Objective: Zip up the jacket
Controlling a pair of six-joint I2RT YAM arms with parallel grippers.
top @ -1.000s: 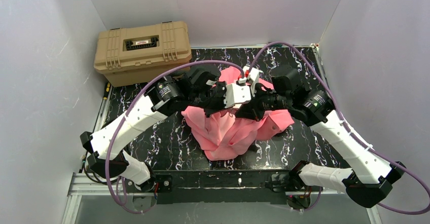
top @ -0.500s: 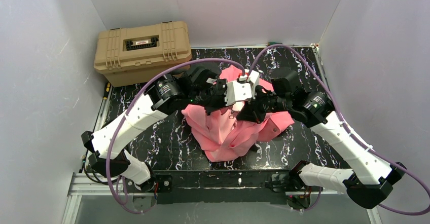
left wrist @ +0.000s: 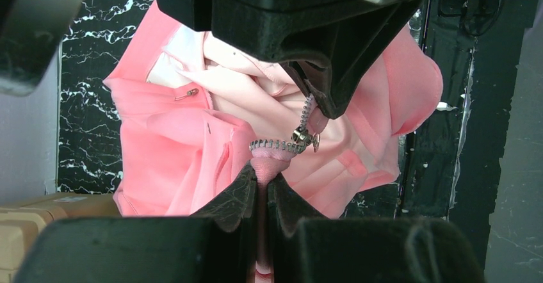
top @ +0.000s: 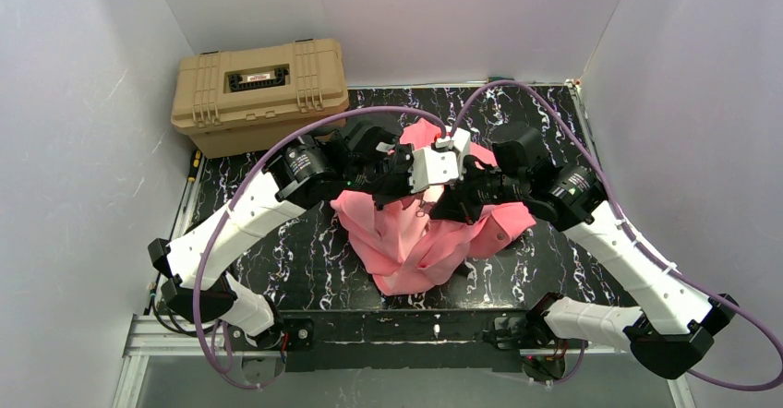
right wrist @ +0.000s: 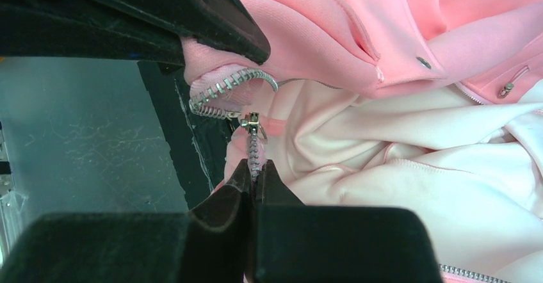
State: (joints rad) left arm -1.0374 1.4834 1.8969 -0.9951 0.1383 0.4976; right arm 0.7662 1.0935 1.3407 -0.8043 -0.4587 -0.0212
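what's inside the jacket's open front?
Pale pink lining and unjoined zipper teeth show inside the jacket. What lies deeper in the folds is covered by fabric.

Left gripper [left wrist: 261, 179]: my own jaws sit pressed together at the bottom of the view, pinching a fold of the jacket [left wrist: 173, 148] edge.
Zipper teeth [left wrist: 276, 146]: a short metal row curves over the top of the fold I am pinching.
Slider [left wrist: 303, 136]: I see it at the right end of that row.
Right gripper [left wrist: 320, 107]: black, hanging in from the top, tips closed on the zipper tape just above the slider.
Lining [left wrist: 182, 56]: pale pink, showing at the jacket's upper left.
Table [left wrist: 96, 14]: black marbled, under the jacket.
Tan case [left wrist: 25, 216]: lower left corner, partly in view.
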